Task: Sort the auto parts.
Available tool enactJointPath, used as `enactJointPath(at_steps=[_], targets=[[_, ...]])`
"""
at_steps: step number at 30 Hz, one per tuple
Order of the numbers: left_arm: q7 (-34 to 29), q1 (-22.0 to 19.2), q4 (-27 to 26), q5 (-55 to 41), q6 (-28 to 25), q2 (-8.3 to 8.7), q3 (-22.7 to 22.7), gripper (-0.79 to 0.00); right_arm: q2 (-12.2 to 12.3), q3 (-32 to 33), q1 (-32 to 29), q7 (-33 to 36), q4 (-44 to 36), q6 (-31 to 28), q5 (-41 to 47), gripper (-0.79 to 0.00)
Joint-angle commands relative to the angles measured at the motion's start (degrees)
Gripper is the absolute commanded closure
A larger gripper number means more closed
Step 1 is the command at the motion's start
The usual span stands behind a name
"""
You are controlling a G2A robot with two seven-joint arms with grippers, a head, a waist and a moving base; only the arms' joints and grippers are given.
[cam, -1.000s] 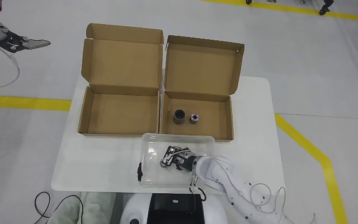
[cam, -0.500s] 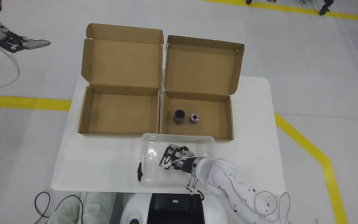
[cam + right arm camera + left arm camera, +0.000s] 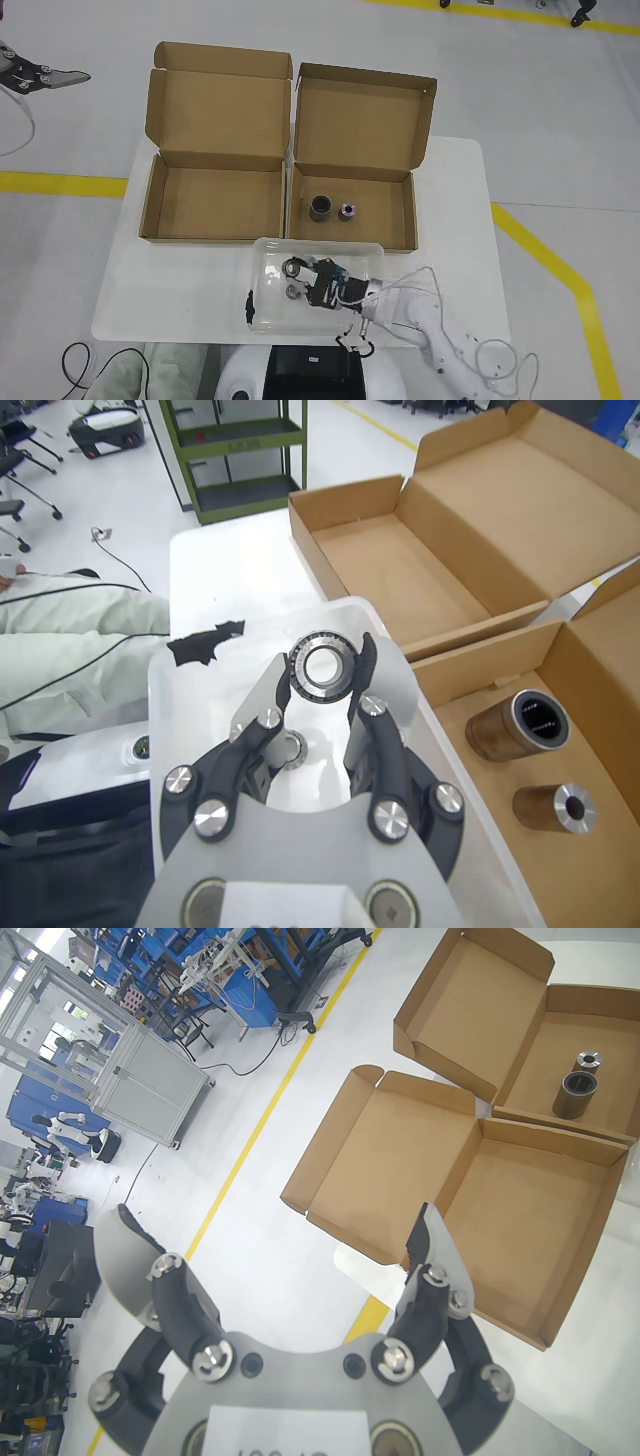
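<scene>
Steel bearing (image 3: 322, 672) clamped in right gripper (image 3: 325, 652), 2 fingers (image 3: 362, 670) across its rim, over bin (image 3: 165, 680); left box (image 3: 395, 565) just beyond; left gripper (image 3: 272, 1223) spread wide.

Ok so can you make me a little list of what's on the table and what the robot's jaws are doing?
Right jaws: shut on a metal ring, held over the clear tray
Left jaws: open, holding nothing
In the tray: another ring, partly hidden
Left box: empty
Right box: a big cylinder and a small cylinder
</scene>
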Motion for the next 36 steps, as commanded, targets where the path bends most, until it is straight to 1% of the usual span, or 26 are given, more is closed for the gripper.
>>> enactJointPath(at_steps=[1, 8, 14, 19, 28, 36], targets=[[0.0, 0.0, 0.0, 0.0, 0.0, 0.0, 0.0, -0.785, -0.04, 0.07, 0.56, -2.4, -0.49, -0.89, 0.91, 0.0], [0.0, 0.0, 0.0, 0.0, 0.0, 0.0, 0.0, -0.785, -0.62, -0.69, 4.28, -5.56, -3.39, -2.67, 4.26, 0.0], [0.0, 0.0, 0.0, 0.0, 0.0, 0.0, 0.0, -0.785, -1.19, -0.38, 8.56, -4.71, -7.39, -2.89, 7.8, 0.0], [0.0, 0.0, 0.0, 0.0, 0.0, 0.0, 0.0, -0.785, -1.71, 0.02, 11.96, -4.44, -9.61, -2.43, 10.89, 0.0], [0.0, 0.0, 0.0, 0.0, 0.0, 0.0, 0.0, -0.785, -2.48, 2.14, 16.66, -6.81, -11.26, -0.46, 14.7, 0.0], [0.0, 0.0, 0.0, 0.0, 0.0, 0.0, 0.0, -0.785, -2.72, 3.54, 18.65, -4.82, -14.46, 0.47, 15.67, 0.0]])
